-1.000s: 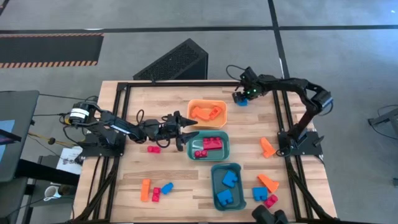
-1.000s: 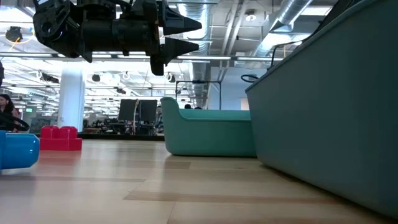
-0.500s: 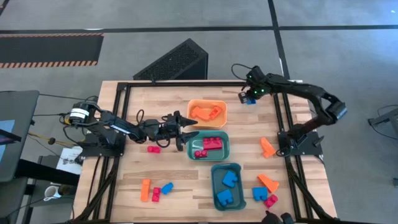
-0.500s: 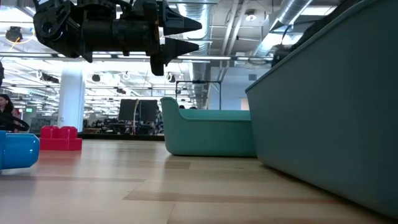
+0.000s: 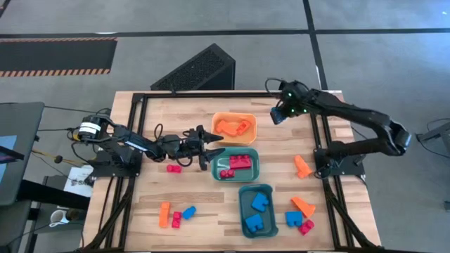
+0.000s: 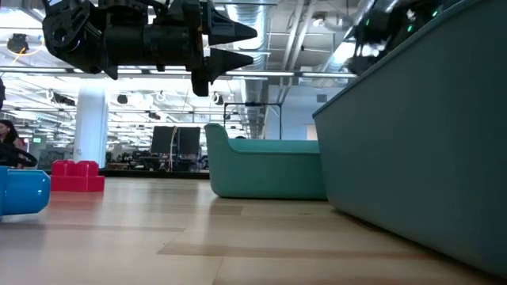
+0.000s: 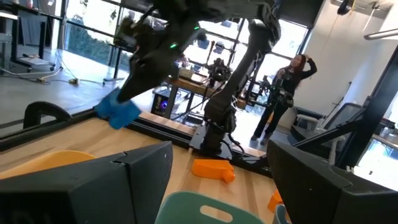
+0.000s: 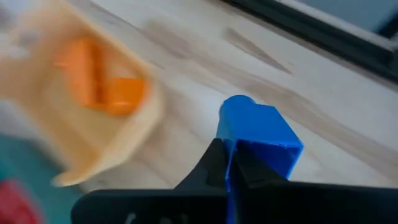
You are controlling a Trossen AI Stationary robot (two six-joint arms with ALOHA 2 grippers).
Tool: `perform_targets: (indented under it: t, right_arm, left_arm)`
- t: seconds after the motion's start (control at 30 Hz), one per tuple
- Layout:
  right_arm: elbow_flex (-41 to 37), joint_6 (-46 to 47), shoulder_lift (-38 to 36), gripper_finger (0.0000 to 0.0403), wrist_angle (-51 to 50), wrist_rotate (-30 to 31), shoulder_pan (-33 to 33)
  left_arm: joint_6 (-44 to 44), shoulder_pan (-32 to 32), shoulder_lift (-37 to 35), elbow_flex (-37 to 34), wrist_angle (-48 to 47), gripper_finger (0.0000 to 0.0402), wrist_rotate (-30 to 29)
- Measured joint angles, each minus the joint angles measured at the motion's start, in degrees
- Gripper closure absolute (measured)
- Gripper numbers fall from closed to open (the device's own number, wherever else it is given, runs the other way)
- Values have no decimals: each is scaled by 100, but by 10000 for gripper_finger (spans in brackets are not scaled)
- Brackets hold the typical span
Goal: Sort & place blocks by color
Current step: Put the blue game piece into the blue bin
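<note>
My right gripper hangs over the table's far right part, beside the orange bin, shut on a blue block. The left wrist view shows that block in the air. My left gripper stands open and level at the table's middle, pointing at the bins, with nothing between its fingers. Orange blocks lie in the orange bin, red ones in a teal bin, blue ones in another teal bin. Loose blocks lie near left and near right. My right gripper pinches the blue block between its two fingers at the block's near edge; most of the block sticks out past the fingertips. The fingers slant down from above. The block hangs clear of the table.
A single red block lies just under my left arm. An orange block lies by the right arm's base. A black frame borders the table. A dark slotted box sits beyond the far edge. A person stands in the room.
My right gripper has risen from the table's far right part with the blue block, which is now lifted clear of the wood, and has tipped away from straight down. Its arm has swung out toward the right edge.
</note>
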Motion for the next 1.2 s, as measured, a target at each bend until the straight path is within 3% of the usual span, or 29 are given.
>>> perform_targets:
  t: [0.37, 0.7, 0.9, 1.2]
  right_arm:
    - [2, 895, -1047, 401, 225, 16, 2608]
    - [9, 1964, -877, 401, 545, 1065, 5009]
    - [11, 2225, -644, 401, 755, 1441, 5599]
    - [11, 2287, -577, 401, 1007, 1508, 5802]
  left_arm:
    - [-2, -2, 0, 0, -4, 152, -2]
    - [-10, 0, 0, 0, -4, 152, -10]
    - [-22, 0, 2, 0, -54, 152, -39]
    - [-155, -105, 2, 0, -109, 152, -2]
